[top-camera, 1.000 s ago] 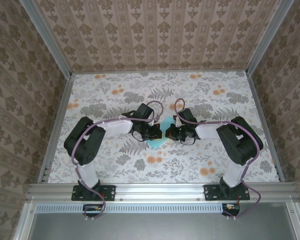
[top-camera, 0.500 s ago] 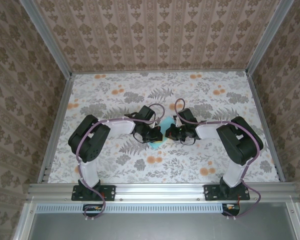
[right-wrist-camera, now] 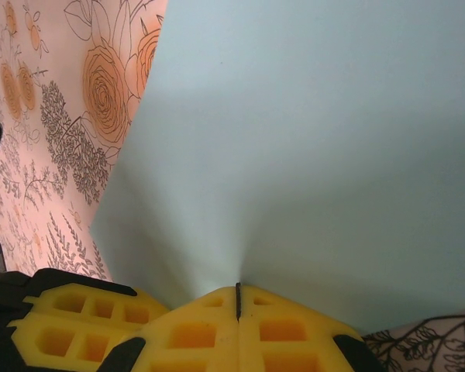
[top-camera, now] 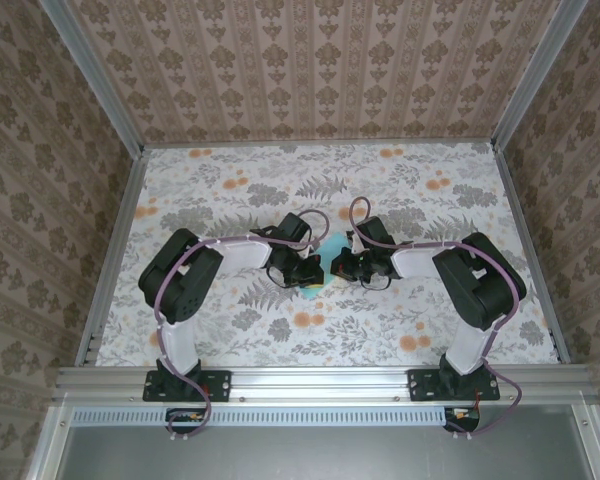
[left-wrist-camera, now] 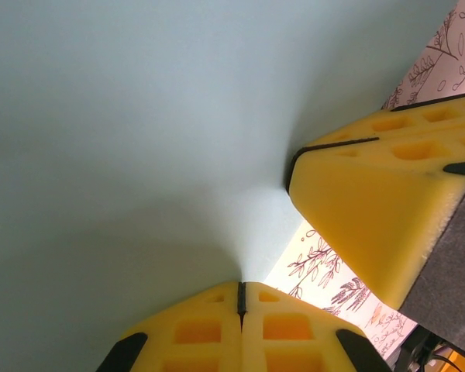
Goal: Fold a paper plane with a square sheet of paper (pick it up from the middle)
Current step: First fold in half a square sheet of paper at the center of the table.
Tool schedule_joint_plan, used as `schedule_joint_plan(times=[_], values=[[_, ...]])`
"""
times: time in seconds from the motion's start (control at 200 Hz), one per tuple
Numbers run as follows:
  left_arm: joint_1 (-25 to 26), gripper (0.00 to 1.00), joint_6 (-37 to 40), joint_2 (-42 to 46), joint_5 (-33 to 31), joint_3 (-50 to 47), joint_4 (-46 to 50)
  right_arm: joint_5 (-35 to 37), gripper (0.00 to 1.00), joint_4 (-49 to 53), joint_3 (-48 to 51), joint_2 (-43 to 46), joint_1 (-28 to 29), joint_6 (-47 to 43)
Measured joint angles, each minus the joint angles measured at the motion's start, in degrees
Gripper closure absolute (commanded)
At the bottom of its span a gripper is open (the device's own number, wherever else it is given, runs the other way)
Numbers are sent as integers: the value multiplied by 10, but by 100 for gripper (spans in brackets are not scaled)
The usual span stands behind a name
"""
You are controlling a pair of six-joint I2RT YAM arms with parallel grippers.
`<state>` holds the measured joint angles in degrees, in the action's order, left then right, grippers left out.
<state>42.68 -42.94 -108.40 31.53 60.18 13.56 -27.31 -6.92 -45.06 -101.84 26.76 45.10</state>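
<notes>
The square sheet of paper (top-camera: 331,244) is found over the middle of the floral worktop (top-camera: 210,190). From above it is largely covered by the two wrists, so only small teal patches are seen there. The left arm (top-camera: 230,250) and the right arm (top-camera: 420,262) are both bent inward, with their ends brought close together and facing one another.

The left jaws are clenched on the sheet: in the left wrist view their yellow foam pads (left-wrist-camera: 267,329) are pressed together, with the paper pinched in the seam between them. The right jaws are likewise clamped on the sheet, their pads (right-wrist-camera: 194,333) being closed flat against each other at the paper's near edge in the right wrist view.

In the left wrist view the right jaws are seen just beside the left ones, also gripping the paper. The sheet is bent rather than flat, and soft shading is spread out from each pinch point. Whether any part of it is touching the worktop cannot be told.
</notes>
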Motion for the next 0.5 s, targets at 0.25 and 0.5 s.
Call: schedule_joint_plan(times=[0.25,0.5], values=[[0,100,-3,0,-2,0,3,-24,100,-4,2,-5,-26,-15],[0,100,-10,0,-2,0,4,-45,100,-4,1,-11,-71,-43]])
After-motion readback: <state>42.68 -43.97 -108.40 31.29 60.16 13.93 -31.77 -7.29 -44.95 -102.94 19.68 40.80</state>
